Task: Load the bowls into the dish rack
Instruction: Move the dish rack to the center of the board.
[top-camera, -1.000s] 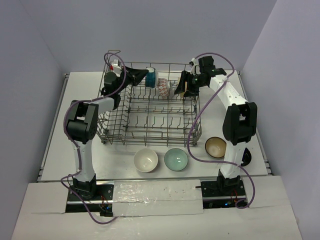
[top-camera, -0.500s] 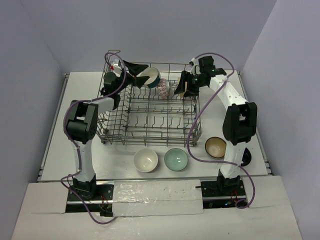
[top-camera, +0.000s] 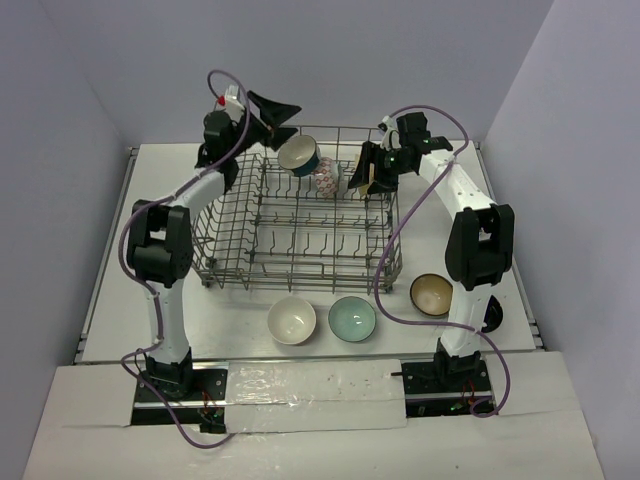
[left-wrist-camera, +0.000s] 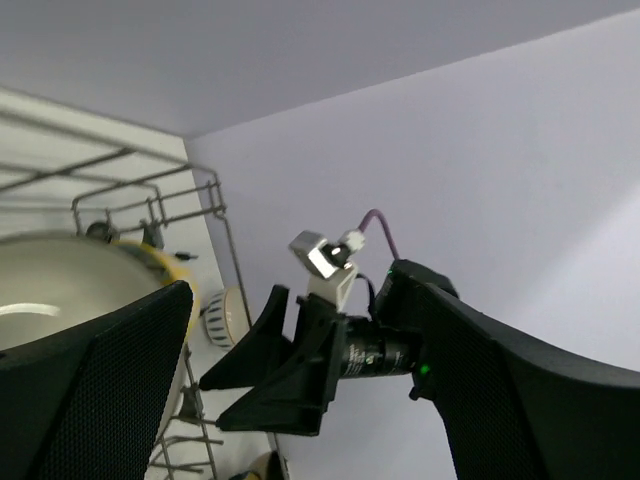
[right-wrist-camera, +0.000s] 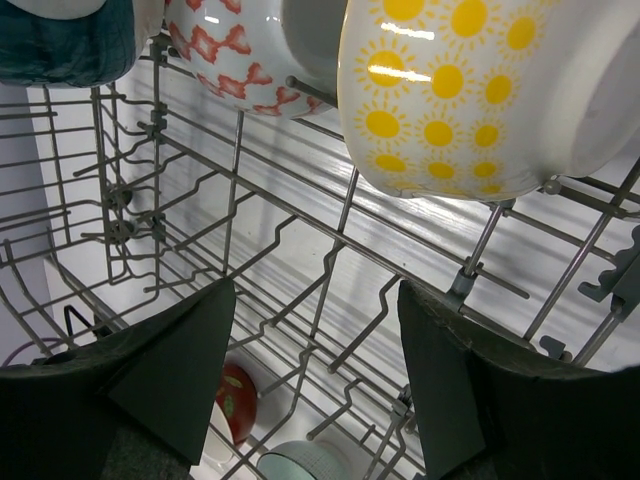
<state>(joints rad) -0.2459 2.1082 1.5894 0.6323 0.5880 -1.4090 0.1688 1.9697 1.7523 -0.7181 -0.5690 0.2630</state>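
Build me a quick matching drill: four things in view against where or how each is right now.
1 blue bowl
2 tan bowl
3 white bowl
4 left pincer

A open, above the dish rack's far left corner
B on the table, right of the pale green bowl
C in the rack, tilted, at its far side
D on the table, just left of the pale green bowl

Pairs: 1-C, 2-B, 3-D, 4-A

We are finding the dish rack (top-camera: 300, 280) sitting in the middle of the table (top-camera: 115, 280). Along its far row three bowls are resting side by side: the leftmost rack bowl (top-camera: 298, 155), the middle rack bowl (top-camera: 326, 176) and the rightmost rack bowl (right-wrist-camera: 470, 90). Before the rack, on the table, the near left bowl (top-camera: 292, 320) and near middle bowl (top-camera: 352, 319) are lying just beside each other, with the near right bowl (top-camera: 431, 293) lying further right.
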